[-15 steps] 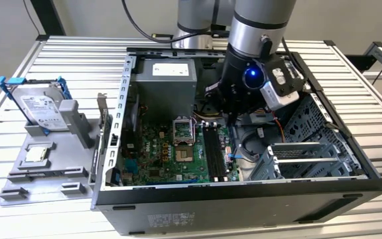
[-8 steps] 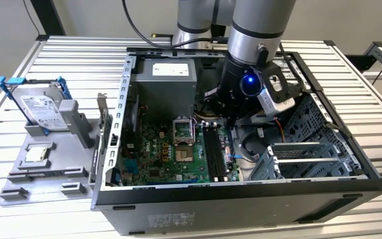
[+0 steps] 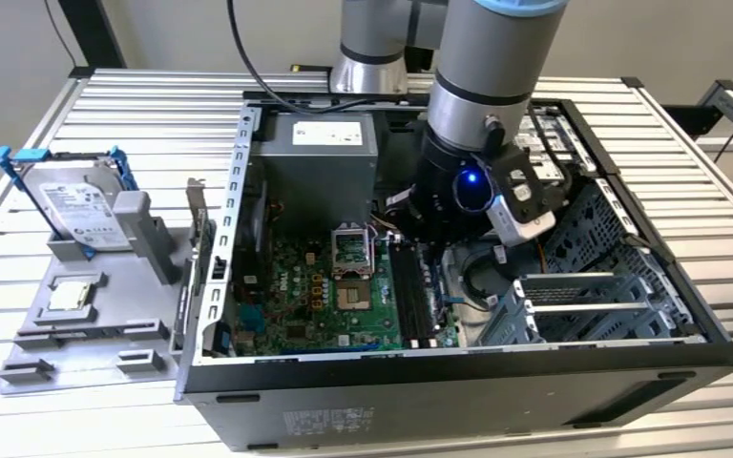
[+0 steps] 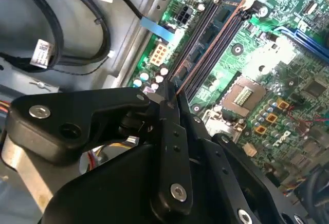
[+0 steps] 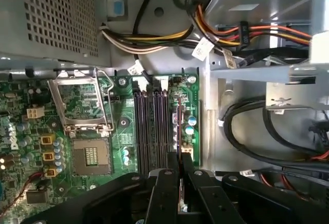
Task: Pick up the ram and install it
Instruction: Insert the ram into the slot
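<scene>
At the exterior view's left, a gray holder tray (image 3: 87,334) lies on the slatted metal counter (image 3: 672,105). A silver hard drive (image 3: 80,205) in a blue frame stands upright at the tray's back, and a small square silver processor chip (image 3: 72,294) rests in a pocket nearer the front. Just beside the tray, toward the exterior view's right, sits an open desktop computer case (image 3: 469,391) lying on its side. Inside it, a gray power supply (image 3: 322,157) sits at the back, and the green motherboard (image 3: 283,305) lies flat on the case floor, with an open processor socket (image 3: 351,262) near its middle and dark memory slots (image 3: 408,296) running alongside it. The robot arm (image 3: 488,67) reaches down into the case from above, its black wrist lit by a small blue light, directly over the slots' far end.

In the first wrist view, the claw (image 5: 180,183) is clenched on the ram (image 5: 180,131), which shows edge-on as a thin strip between the two black fingers (image 5: 163,193). The stick stands upright just to the side of the outermost of the memory slots (image 5: 151,131), beside the motherboard's edge; it is not seated. In the second wrist view the claw (image 4: 172,111) shows the same grip, with the ram (image 4: 181,100) a thin edge seen against the memory slots (image 4: 211,44), and black cables (image 4: 67,34) lying on the bare metal case floor nearby.
</scene>
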You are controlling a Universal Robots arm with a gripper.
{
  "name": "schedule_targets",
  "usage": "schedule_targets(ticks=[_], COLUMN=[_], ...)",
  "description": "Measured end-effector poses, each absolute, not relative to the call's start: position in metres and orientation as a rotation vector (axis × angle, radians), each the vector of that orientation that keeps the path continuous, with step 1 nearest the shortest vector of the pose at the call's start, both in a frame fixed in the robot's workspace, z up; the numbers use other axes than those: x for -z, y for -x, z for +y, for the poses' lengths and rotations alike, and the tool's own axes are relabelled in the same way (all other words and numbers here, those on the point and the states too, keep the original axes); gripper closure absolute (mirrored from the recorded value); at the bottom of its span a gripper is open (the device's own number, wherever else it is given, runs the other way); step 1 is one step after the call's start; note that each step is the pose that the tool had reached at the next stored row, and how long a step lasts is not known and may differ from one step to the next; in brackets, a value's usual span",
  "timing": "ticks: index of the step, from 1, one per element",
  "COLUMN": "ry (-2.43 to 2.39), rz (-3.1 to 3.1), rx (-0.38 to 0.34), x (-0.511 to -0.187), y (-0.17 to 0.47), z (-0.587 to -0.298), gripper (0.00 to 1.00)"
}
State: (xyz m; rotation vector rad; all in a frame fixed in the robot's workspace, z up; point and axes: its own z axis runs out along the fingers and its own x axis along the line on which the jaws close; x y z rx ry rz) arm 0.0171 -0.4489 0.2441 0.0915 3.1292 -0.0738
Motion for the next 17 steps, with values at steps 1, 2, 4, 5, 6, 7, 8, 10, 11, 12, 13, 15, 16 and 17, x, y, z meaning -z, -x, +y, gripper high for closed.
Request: schedule_targets(ticks=[1,2,4,5,6,7,8,10,11,12,13,15,16,17], ry=[-0.088,-0.088,-0.087,-0.085,-0.077,-0.068,-0.060,-0.039,-0.029,-0.027,-0.026,-0.026,-0.026,-0.026], rz=[3.129,3.130,3.130,3.130,3.130,3.130,3.130,3.129,3.129,3.129,3.129,3.129,3.129,3.129], rx=[0.071,0.072,0.072,0.072,0.072,0.072,0.072,0.072,0.071,0.071,0.071,0.071,0.071,0.072], x=[-0.243,-0.243,-0.242,-0.241,-0.239,-0.237,-0.236,-0.233,-0.231,-0.229,-0.227,-0.224,-0.223,-0.223], y=[-0.016,-0.015,-0.016,-0.015,-0.015,-0.015,-0.015,-0.014,-0.014,-0.013,-0.013,-0.013,-0.013,-0.013], z=[-0.449,-0.449,-0.449,-0.449,-0.449,-0.449,-0.449,-0.449,-0.449,-0.449,-0.449,-0.449,-0.449,-0.449], gripper=[1.00,1.00,1.00,1.00,1.00,1.00,1.00,1.00,1.00,1.00,1.00,1.00,1.00,1.00])
